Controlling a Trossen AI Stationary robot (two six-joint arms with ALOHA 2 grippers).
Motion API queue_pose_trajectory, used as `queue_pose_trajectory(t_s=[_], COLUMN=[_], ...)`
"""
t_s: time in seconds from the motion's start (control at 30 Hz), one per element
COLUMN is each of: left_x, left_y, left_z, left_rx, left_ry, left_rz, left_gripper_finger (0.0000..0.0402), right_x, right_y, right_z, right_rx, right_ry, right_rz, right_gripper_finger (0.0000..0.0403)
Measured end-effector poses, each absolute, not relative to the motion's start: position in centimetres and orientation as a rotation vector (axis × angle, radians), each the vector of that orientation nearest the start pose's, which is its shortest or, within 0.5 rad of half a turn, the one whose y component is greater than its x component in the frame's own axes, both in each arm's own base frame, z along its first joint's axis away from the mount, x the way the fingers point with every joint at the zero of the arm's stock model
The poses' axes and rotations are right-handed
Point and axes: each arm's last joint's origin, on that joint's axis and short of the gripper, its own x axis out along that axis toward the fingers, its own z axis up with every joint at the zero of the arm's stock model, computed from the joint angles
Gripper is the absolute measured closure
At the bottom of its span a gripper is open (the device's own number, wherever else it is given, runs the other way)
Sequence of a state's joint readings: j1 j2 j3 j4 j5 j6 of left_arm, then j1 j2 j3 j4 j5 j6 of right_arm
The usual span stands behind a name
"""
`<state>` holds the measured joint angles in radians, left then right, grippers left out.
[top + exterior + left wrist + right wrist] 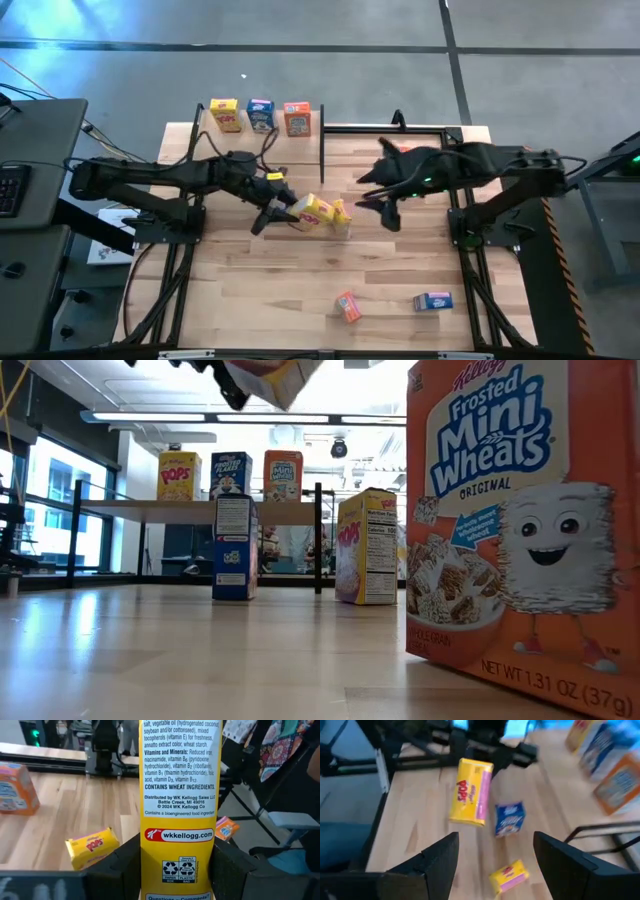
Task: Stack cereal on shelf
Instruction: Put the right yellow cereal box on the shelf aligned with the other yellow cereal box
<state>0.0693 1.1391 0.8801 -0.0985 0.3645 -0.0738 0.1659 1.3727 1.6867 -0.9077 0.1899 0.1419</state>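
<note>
Across the upper centre of the high view stands the shelf (400, 131), a raised plank on thin black posts; three boxes, yellow (224, 114), blue (261, 114) and orange (297, 118), stand upright in a row filling most of its width; the plank, I judge, is where later boxes belong. Below it, mid-frame, my left gripper (283, 208) is closed on a yellow cereal box (316, 211), fingers pressed to its two broad faces and the box lifted clear of the tabletop, so that it can be carried up to the plank. To the right of centre my right gripper (372, 190) hovers with its fingers spread wide and nothing between them, apart from the held box. Just beside the held box, a second yellow box (342, 214) rests on the table. Toward the lower right of the frame an orange box (347, 306) and a blue box (432, 301) stand upright, well apart from the shelf, not yet stacked.
</note>
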Motion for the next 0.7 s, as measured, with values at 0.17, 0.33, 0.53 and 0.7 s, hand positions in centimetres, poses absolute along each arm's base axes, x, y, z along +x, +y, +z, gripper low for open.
queue_pose_trajectory(t_s=[0.17,0.33,0.53,0.7], left_x=[23.1,20.9,18.4,16.6], left_y=[0.8,0.8,0.8,0.8], left_z=[32.2,33.6,34.7,35.3], left_rx=[-0.083,-0.046,-0.024,-0.009], left_ry=[0.303,0.26,0.229,0.208], left_rz=[-0.2,-0.165,-0.113,-0.059], left_gripper_finger=[0.023,0.023,0.023,0.023], right_x=[23.6,21.4,18.3,15.7], right_y=[4.1,4.4,3.8,3.2], right_z=[45.3,44.8,41.1,38.0], right_rx=[-0.028,-0.062,0.01,0.055], right_ry=[0.54,0.497,0.365,0.272], right_rz=[-0.087,-0.114,-0.076,-0.063], right_gripper_finger=[0.0155,0.0155,0.0155,0.0155])
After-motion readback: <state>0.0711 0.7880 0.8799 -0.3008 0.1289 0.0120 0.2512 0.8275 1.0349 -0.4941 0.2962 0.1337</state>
